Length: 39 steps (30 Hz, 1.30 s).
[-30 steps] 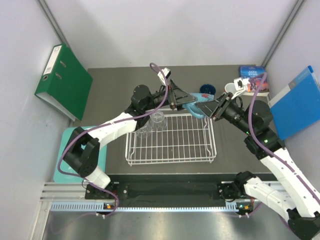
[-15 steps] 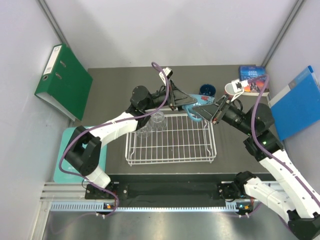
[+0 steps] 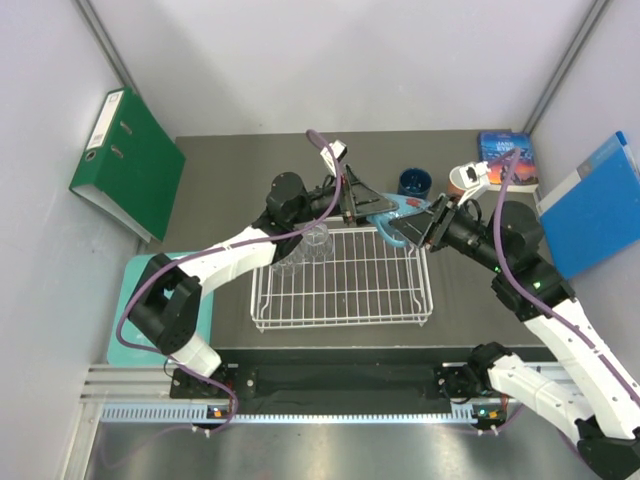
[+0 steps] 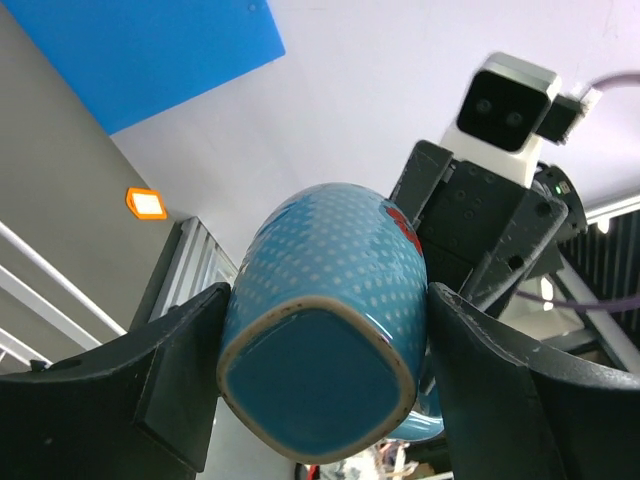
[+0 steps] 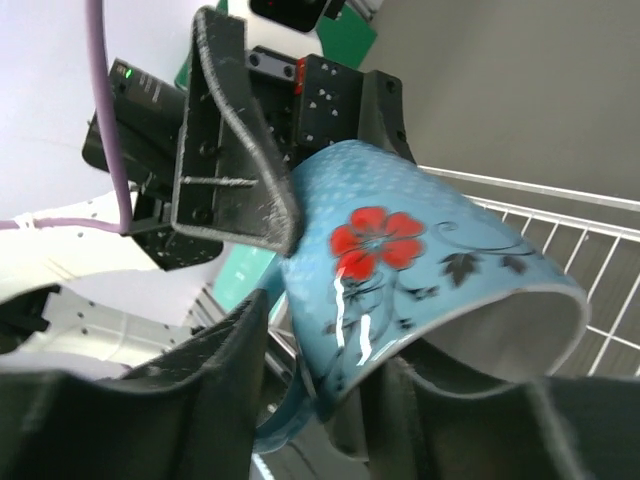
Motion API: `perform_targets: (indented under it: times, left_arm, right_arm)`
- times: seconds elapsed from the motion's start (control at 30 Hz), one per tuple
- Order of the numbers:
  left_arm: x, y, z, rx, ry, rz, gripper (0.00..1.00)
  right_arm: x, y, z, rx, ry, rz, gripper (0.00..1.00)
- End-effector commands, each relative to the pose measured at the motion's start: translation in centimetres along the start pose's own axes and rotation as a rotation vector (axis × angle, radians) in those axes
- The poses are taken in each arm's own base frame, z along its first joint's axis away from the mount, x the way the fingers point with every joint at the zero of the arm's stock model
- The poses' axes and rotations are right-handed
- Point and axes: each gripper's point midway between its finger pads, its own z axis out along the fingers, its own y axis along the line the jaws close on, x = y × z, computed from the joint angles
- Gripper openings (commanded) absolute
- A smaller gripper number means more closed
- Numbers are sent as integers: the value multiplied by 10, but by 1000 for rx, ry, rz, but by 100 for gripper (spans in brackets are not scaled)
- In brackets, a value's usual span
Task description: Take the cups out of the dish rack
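A matte dark grey table (image 3: 220,180) sits between plain white walls (image 3: 350,70). Over the far edge of the white wire dish rack (image 3: 340,295), my left gripper (image 4: 325,375) clamps the glossy, dotted light blue mug (image 4: 335,280). My right gripper (image 5: 330,400) flanks its flowered side, and I cannot tell its grip. Clear tumblers (image 3: 312,243) stand in the rack's far-left corner.

I was looking down on a dark grey matte worktop (image 3: 230,190), boxed in by plain white walls (image 3: 350,60) under soft, even light. A green lever-arch binder (image 3: 125,160) leaned against the left wall, and a flat blue folder (image 3: 595,205) leaned against the right one. A pale teal mat (image 3: 128,290) lay at the worktop's left edge. A silver aluminium rail (image 3: 120,385) ran along the near side.
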Motion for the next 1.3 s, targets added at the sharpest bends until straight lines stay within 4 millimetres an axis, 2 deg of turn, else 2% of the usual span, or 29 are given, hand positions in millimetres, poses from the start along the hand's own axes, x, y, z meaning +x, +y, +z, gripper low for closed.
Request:
perform_targets:
  times: [0.0,0.07,0.17,0.33,0.6,0.77,0.87,1.0,1.2,1.27]
  left_arm:
    - [-8,-11,1,-3,-75,-28,0]
    - [-8,-13,-1,5,-79,-24,0]
    - [-7,-18,-2,20,-75,-20,0]
    - [-6,-28,-7,34,-85,-6,0]
    - [-3,-34,-20,38,-101,6,0]
    - [3,-42,-26,52,-90,14,0]
    - [7,-41,-29,52,-81,10,0]
    - [9,-43,-29,67,-65,4,0]
    - [7,-46,-25,74,-54,13,0]
    - [7,-44,-23,74,-48,9,0]
  right_arm:
    - [-13,28,-10,-98,-39,-96,44]
    - [-17,31,-13,-101,-56,-99,52]
    - [-23,32,-16,-96,-74,-101,57]
    - [-33,27,-19,-64,-121,-91,56]
    - [-43,24,-23,-36,-165,-88,45]
    - [-39,28,-17,-84,-146,-63,27]
    - [-31,36,-11,-152,-103,-44,22]
    - [-19,46,-6,-237,-40,-26,23]
    - [-11,47,-1,-267,-2,-11,28]
    - [-9,47,0,-276,9,-9,34]
